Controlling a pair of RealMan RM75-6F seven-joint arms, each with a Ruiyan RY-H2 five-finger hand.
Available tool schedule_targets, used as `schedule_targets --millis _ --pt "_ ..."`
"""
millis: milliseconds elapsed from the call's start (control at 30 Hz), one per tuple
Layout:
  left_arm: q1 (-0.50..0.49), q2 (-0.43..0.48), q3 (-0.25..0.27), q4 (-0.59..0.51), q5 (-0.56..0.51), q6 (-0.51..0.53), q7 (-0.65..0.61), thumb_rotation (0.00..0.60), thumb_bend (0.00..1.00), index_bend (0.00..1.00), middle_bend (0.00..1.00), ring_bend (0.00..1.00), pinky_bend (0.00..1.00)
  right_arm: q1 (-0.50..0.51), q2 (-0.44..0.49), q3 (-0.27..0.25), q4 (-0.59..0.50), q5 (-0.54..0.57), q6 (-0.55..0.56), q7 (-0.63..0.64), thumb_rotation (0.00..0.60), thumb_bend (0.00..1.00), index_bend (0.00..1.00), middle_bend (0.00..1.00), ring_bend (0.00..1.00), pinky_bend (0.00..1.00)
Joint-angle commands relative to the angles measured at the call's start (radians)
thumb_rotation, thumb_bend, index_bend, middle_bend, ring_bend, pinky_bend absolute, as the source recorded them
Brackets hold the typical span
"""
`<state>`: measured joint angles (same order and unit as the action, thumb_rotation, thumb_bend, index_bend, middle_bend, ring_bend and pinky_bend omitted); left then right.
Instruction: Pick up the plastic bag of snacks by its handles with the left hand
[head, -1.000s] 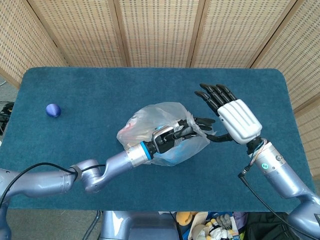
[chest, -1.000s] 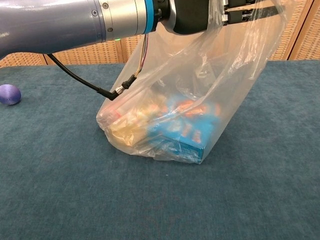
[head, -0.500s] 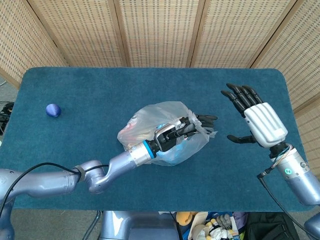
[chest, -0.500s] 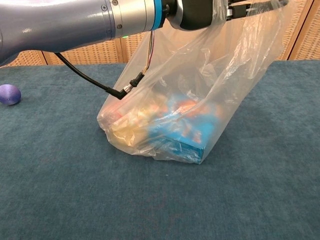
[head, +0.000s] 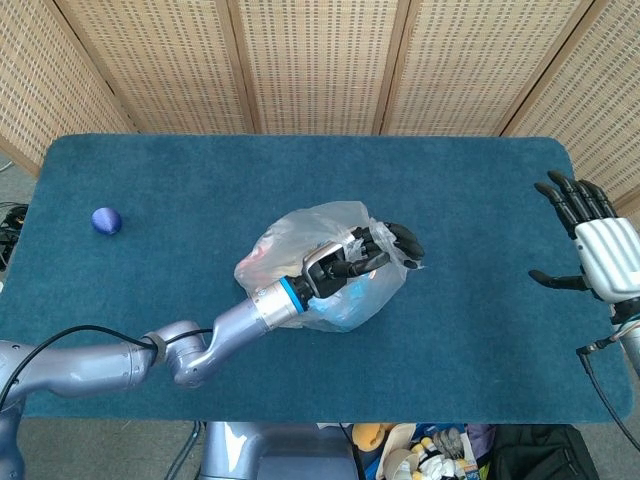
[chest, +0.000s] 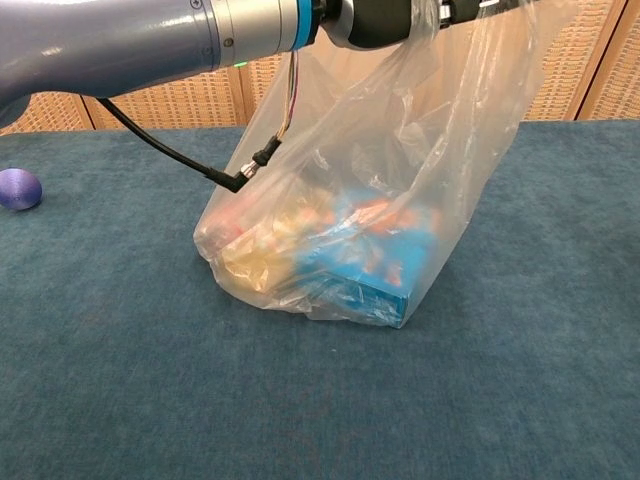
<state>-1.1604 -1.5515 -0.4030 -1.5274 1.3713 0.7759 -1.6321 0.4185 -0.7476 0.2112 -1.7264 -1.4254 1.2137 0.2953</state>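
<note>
No legible text or labels anywhere.

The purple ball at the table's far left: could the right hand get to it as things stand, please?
Probably not. The right hand hangs open at the table's opposite edge, and the plastic bag held by the left hand stands between it and the purple ball.

The left hand (head: 362, 256) lies over the top of the bag (head: 300, 250), its dark fingers (head: 398, 240) curled around the gathered plastic at the bag's right end. The right hand (head: 597, 250) hovers at the table's (head: 200, 180) right edge, well apart from the bag, fingers spread. A ball (head: 106, 220) sits near the left edge.
</note>
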Motion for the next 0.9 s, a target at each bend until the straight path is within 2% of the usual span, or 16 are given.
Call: schedule_targets --millis 33,200,367,667,900 --pt "0.003 0.005 -0.005 -0.006 -0.001 -0.001 0.004 0.445 0.34 0.40 0.42 0.34 0.30 -0.037 -0.069 -0.046 0.076 -0.014 0.010 0.038 0.600 0.00 0.00 0.00 0.00 0.03" --pt "0.011 0.016 -0.016 -0.024 -0.006 0.000 0.019 0.472 0.35 0.50 0.52 0.41 0.35 -0.070 -0.149 -0.089 0.158 -0.046 0.028 0.071 0.600 0.00 0.00 0.00 0.00 0.03" --pt "0.021 0.028 -0.026 -0.043 -0.015 0.001 0.039 0.488 0.35 0.54 0.57 0.45 0.38 -0.095 -0.204 -0.113 0.205 -0.068 0.055 0.096 0.600 0.00 0.00 0.00 0.00 0.03" --pt "0.048 0.065 -0.043 -0.083 -0.032 0.004 0.069 0.503 0.37 0.60 0.67 0.53 0.49 -0.127 -0.292 -0.121 0.271 -0.069 0.103 0.123 0.600 0.00 0.00 0.00 0.00 0.03" --pt "0.074 0.089 -0.050 -0.111 -0.052 0.012 0.099 0.588 0.40 0.66 0.73 0.59 0.55 -0.146 -0.362 -0.118 0.306 -0.068 0.145 0.119 0.600 0.00 0.00 0.00 0.00 0.03"
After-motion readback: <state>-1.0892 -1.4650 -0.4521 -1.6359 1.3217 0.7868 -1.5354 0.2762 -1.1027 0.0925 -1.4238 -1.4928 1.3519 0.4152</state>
